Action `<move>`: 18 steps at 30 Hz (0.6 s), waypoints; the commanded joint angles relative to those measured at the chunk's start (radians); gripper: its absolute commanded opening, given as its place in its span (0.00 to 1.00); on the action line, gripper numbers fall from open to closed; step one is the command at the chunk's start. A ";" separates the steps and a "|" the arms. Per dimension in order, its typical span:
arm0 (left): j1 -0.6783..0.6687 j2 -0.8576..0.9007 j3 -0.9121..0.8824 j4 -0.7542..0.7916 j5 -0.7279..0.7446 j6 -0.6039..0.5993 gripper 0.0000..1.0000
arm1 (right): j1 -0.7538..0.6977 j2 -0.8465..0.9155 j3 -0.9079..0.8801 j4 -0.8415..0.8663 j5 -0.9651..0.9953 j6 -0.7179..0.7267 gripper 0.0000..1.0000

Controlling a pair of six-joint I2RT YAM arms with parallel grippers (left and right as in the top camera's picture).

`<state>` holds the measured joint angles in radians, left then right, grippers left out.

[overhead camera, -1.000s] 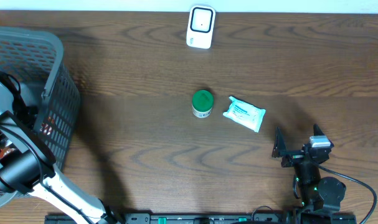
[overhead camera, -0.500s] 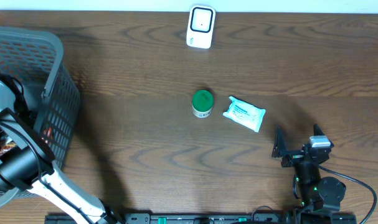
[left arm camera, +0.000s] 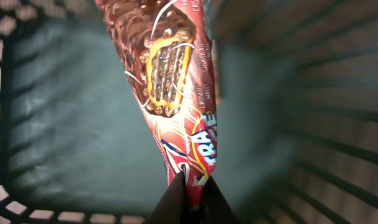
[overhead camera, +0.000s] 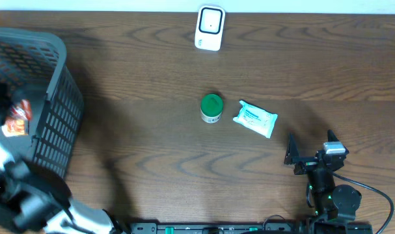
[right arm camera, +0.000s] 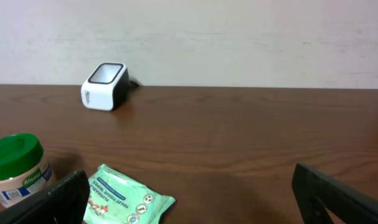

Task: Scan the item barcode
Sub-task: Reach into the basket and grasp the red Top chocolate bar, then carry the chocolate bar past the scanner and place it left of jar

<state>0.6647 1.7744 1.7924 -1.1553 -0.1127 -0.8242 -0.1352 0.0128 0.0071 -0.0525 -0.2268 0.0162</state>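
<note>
My left gripper is shut on the bottom end of a red chocolate-bar wrapper, which hangs inside the grey basket. From overhead the red wrapper shows over the basket at the left edge. The white barcode scanner stands at the table's far edge, also in the right wrist view. My right gripper rests open and holds nothing near the front right, its fingers spread wide.
A green-lidded jar and a teal wipes pack lie mid-table, just ahead of the right gripper. In the right wrist view the jar and the pack sit at lower left. The basket walls surround the left gripper.
My left gripper has shut on the red wrapper and risen with it inside the basket; the left arm has shifted toward the near edge. The right arm has not moved.
</note>
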 commanded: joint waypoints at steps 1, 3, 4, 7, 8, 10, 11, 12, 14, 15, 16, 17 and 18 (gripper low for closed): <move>0.002 -0.126 0.013 0.005 0.103 0.031 0.07 | 0.011 -0.004 -0.002 -0.004 0.009 0.013 0.99; 0.002 -0.183 0.013 0.008 0.170 0.031 0.07 | 0.011 -0.004 -0.002 -0.004 0.009 0.013 0.99; 0.002 -0.210 0.013 0.010 0.212 0.031 0.07 | 0.011 -0.004 -0.002 -0.004 0.009 0.013 0.99; -0.007 -0.270 0.013 0.030 0.314 0.033 0.07 | 0.011 -0.004 -0.002 -0.004 0.009 0.013 0.99; -0.015 -0.285 0.012 0.041 0.347 0.046 0.07 | 0.011 -0.004 -0.002 -0.004 0.009 0.013 0.99; -0.050 -0.306 0.011 0.074 0.440 0.110 0.07 | 0.011 -0.004 -0.002 -0.004 0.009 0.013 0.99; -0.076 -0.312 0.011 0.092 0.494 0.153 0.07 | 0.011 -0.004 -0.002 -0.004 0.009 0.013 0.99; -0.100 -0.313 0.011 0.105 0.539 0.190 0.07 | 0.011 -0.004 -0.002 -0.004 0.009 0.013 0.99; -0.164 -0.314 0.008 0.136 0.640 0.281 0.07 | 0.011 -0.004 -0.002 -0.004 0.009 0.013 0.99; -0.201 -0.313 0.002 0.155 0.685 0.328 0.07 | 0.011 -0.004 -0.002 -0.004 0.009 0.013 0.99; -0.241 -0.313 -0.008 0.179 0.727 0.387 0.07 | 0.011 -0.004 -0.002 -0.004 0.009 0.013 0.99; -0.282 -0.312 -0.018 0.199 0.752 0.452 0.07 | 0.011 -0.004 -0.002 -0.004 0.009 0.013 0.99; -0.328 -0.310 -0.031 0.216 0.759 0.508 0.07 | 0.011 -0.004 -0.002 -0.004 0.009 0.013 0.99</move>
<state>0.4343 1.4704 1.7916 -0.9627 0.4706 -0.5510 -0.1352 0.0128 0.0071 -0.0525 -0.2268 0.0162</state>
